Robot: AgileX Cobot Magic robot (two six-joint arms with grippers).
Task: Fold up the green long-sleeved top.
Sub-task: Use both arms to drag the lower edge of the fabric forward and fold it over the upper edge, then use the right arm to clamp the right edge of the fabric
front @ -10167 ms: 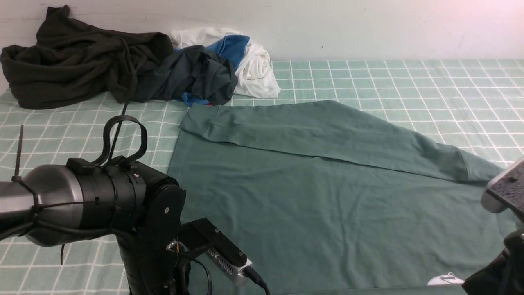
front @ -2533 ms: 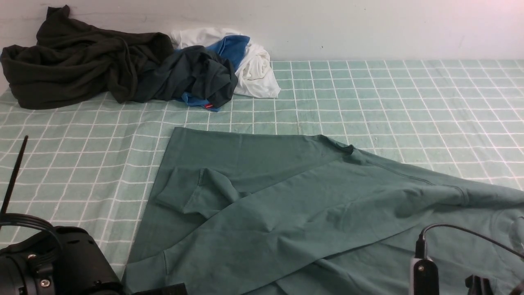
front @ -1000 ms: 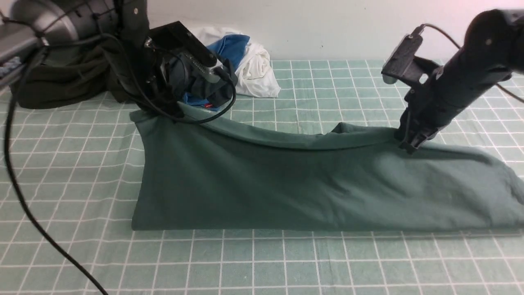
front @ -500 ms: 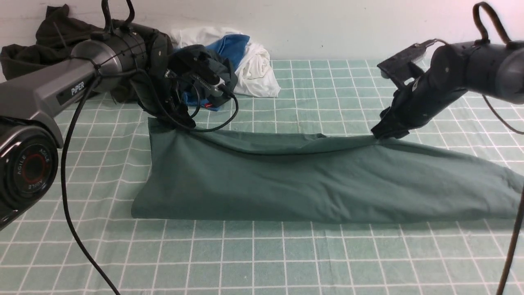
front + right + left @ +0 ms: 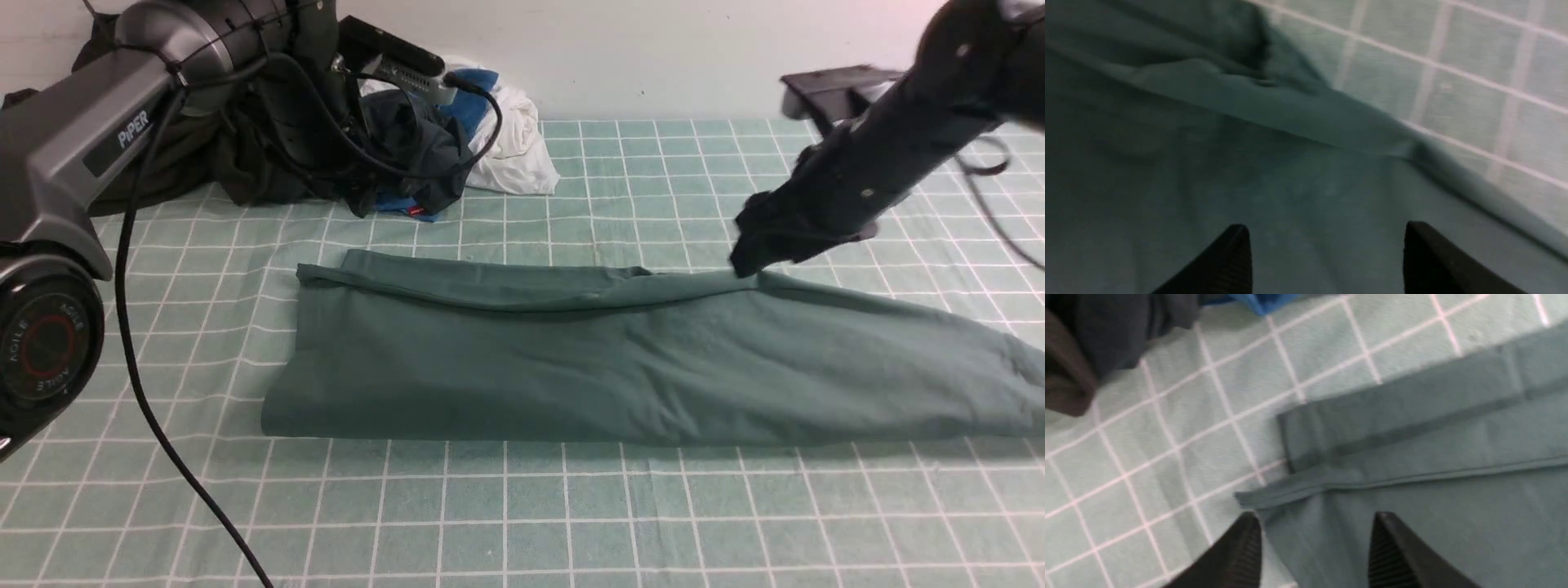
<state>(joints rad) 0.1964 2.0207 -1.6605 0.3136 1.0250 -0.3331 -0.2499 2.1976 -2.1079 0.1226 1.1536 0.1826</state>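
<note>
Green long-sleeved top (image 5: pixel 620 367) lies on the tabletop (image 5: pixel 571 523), folded lengthwise into one long band, its far edge below both tools. Left tool (image 5: pixel 1314 522) and right tool (image 5: pixel 1327 232) are spread and empty. Crosswise folds apparently remain.

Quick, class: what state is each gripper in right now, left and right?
Left gripper: jaws open, holding nothing, above the green top.
Right gripper: jaws open, holding nothing.
</note>
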